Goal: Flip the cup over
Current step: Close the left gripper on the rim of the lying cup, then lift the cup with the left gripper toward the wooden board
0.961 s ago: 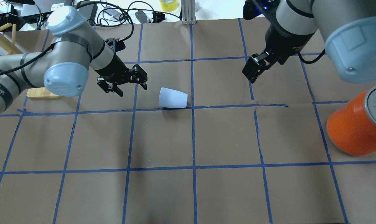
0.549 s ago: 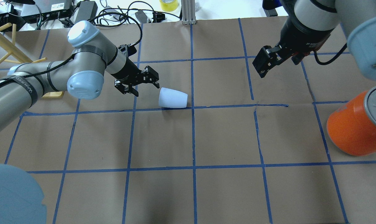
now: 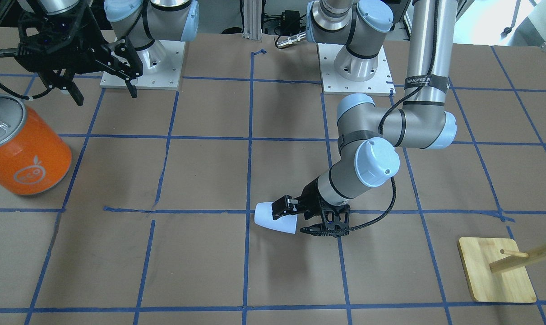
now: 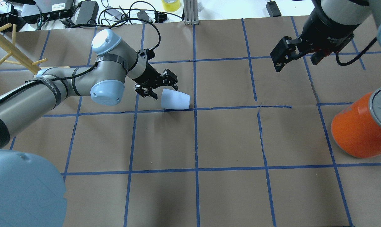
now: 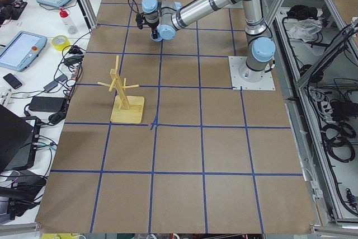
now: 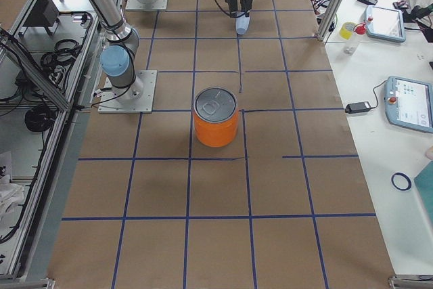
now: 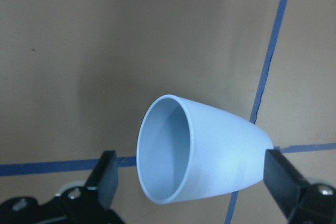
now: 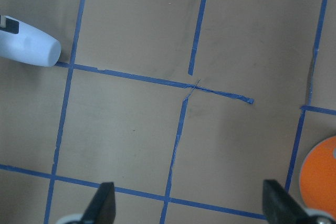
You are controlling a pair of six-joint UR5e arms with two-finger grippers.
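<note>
The pale lavender-blue cup (image 4: 175,99) lies on its side on the brown paper, wide mouth toward my left arm. It also shows in the front view (image 3: 273,218), the left wrist view (image 7: 210,156) and the right wrist view (image 8: 29,45). My left gripper (image 4: 164,91) is open, low at the cup's mouth end. Its fingers (image 7: 107,177) stand on either side of the rim, not closed on it. In the front view, the left gripper (image 3: 292,222) has one finger over the cup's wall. My right gripper (image 4: 280,60) is open and empty, raised far to the cup's right in the top view, but to its left in the front view (image 3: 105,95).
A large orange can (image 4: 357,129) with a silver lid stands at the right edge in the top view, but at the left edge in the front view (image 3: 22,153). A wooden peg rack (image 3: 498,271) stands on the robot's far left. Cables and boxes lie beyond the table's far edge (image 4: 115,14).
My left gripper has moved right and down, from well left of the cup to its mouth. My right gripper has pulled back to the right, away from the cup. The cup has not moved.
</note>
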